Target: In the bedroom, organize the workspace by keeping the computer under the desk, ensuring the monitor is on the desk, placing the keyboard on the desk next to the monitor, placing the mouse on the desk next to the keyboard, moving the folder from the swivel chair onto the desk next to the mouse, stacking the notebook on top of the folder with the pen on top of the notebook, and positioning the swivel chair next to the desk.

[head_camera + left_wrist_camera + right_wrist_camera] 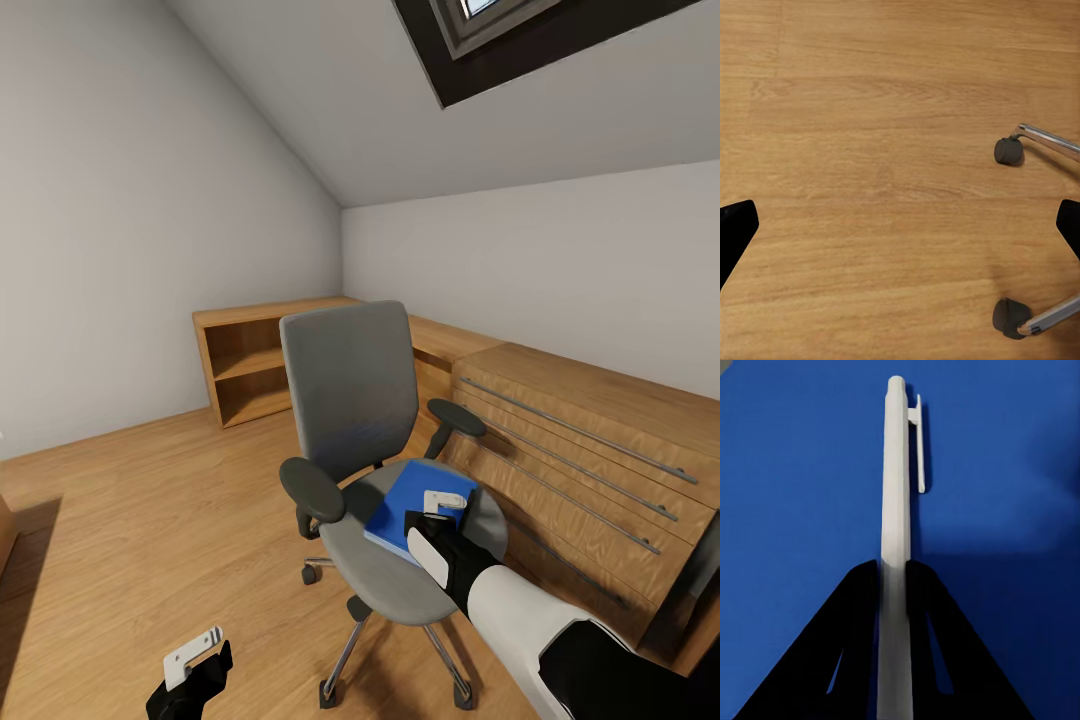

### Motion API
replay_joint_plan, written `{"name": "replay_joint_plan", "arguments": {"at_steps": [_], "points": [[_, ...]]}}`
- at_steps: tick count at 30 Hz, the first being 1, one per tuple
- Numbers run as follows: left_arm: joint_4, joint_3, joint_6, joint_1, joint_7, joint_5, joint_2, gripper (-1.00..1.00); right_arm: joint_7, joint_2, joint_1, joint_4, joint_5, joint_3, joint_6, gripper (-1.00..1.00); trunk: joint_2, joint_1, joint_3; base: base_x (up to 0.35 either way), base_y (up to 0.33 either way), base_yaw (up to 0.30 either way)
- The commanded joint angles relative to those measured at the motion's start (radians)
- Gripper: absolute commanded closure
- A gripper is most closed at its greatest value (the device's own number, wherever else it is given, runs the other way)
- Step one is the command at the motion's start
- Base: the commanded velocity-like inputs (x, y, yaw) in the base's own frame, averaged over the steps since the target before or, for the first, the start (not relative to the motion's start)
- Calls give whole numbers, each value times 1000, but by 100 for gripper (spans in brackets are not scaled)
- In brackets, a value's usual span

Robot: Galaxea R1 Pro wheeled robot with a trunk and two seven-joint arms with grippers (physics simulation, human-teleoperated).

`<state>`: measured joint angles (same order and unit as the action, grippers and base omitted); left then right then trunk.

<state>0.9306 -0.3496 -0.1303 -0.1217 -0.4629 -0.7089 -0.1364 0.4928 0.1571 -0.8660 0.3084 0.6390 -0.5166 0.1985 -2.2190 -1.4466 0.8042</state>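
Right arm: reaches forward over the chair [360, 440] seat, its gripper [894, 577] low over the folder [415, 505].
Right gripper: pinched on the pen [897, 495], both fingers pressed against its sides.
Pen: thin, white, clip near its far end, pointing ahead of the fingers, with blue folder behind it.
Folder: bright blue, flat on the grey seat.
Left gripper [195, 660]: hangs low over the wood floor [870, 150], fingers spread, chair casters nearby.

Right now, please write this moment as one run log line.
right gripper: shut on pen | over folder on swivel chair | left gripper: open, low over floor
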Motion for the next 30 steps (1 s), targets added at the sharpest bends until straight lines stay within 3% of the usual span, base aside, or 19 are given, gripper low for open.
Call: {"name": "replay_joint_plan", "arguments": {"at_steps": [1, 9, 16, 20, 30], "points": [[1, -6, -8, -1, -6, -11, -2, -100, 7, -1, -1, 1, 10, -8, 6, 100, 0, 0, 1, 0, 0, 0], [1, -6, -8, -1, -6, -10, -2, -100, 7, -1, -1, 2, 10, -8, 6, 100, 0, 0, 1, 0, 0, 0], [1, -13, -8, -1, -5, -9, -2, -100, 8, -2, -1, 3, 10, -7, 5, 100, 49, 27, -21, 0, 0, 0], [1, -62, -9, -1, -7, -8, -2, -100, 10, -1, -1, 8, 10, -7, 3, 100, 77, 42, -33, 0, 0, 0], [0, -70, -9, -1, -8, -9, -2, -100, 13, -6, 0, 74, 13, -3, 30, 100, 147, 81, -65, 0, 0, 0]]}}
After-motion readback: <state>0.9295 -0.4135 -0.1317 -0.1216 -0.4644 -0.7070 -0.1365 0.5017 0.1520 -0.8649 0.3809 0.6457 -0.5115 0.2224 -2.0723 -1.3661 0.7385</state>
